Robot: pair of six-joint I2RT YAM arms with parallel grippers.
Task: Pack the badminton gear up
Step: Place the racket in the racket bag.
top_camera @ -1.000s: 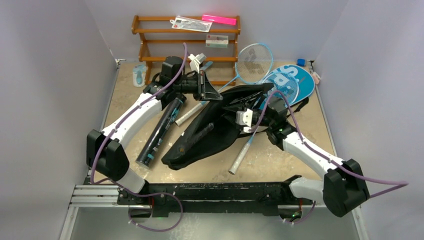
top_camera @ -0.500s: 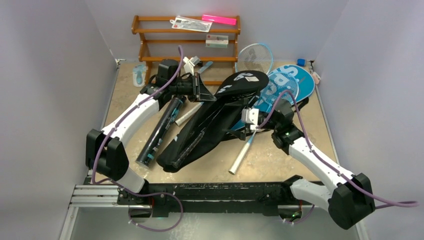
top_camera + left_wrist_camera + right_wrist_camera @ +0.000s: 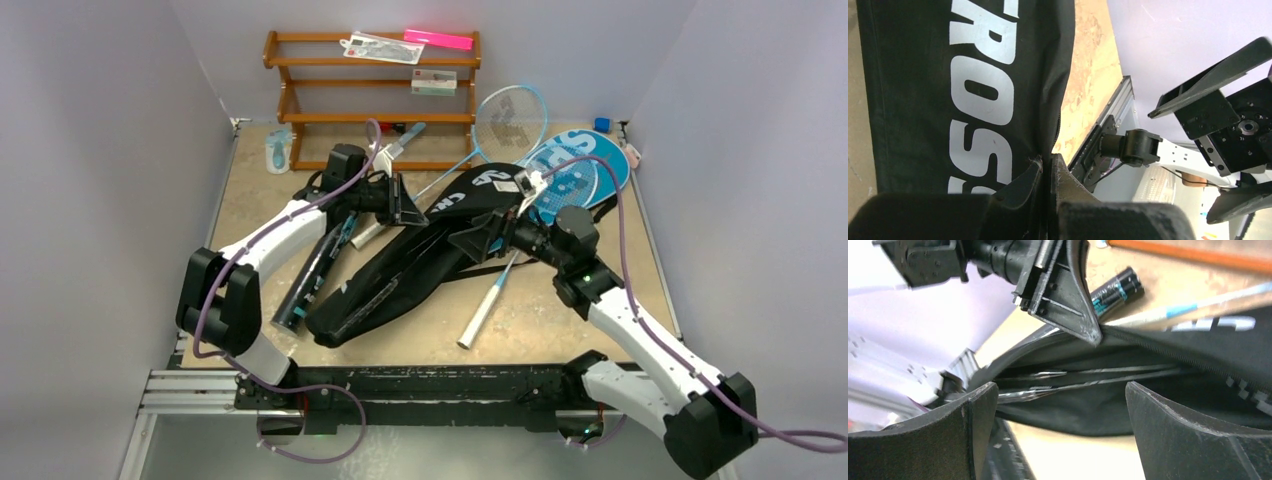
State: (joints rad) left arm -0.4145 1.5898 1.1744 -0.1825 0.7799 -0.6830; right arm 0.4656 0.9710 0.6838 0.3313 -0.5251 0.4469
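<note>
The black "CROSSWAY" racket cover [image 3: 400, 265] lies diagonally across the table, lettering up. My left gripper [image 3: 405, 205] is shut on its zipper edge [image 3: 1048, 162]. My right gripper [image 3: 478, 238] is open beside the cover's right side, holding nothing. In the right wrist view its fingers [image 3: 973, 410] frame the cover's gaping mouth [image 3: 1108, 390], where thin silvery lines show inside. A light-blue racket [image 3: 508, 125] leans at the back. The blue "SPORT" cover [image 3: 590, 165] lies back right. The long black tube [image 3: 315, 268] lies left of the cover.
A brown wooden rack [image 3: 330, 90] stands against the back wall with a pink bar [image 3: 440, 40] and clear packets on top. A white racket grip [image 3: 485, 312] lies at the front, right of the cover. A small pale item [image 3: 278, 150] sits back left.
My right gripper opened, let go of the cover and swung round to face it from the right. The cover sank with its lettering up. The left gripper kept its pinch.
</note>
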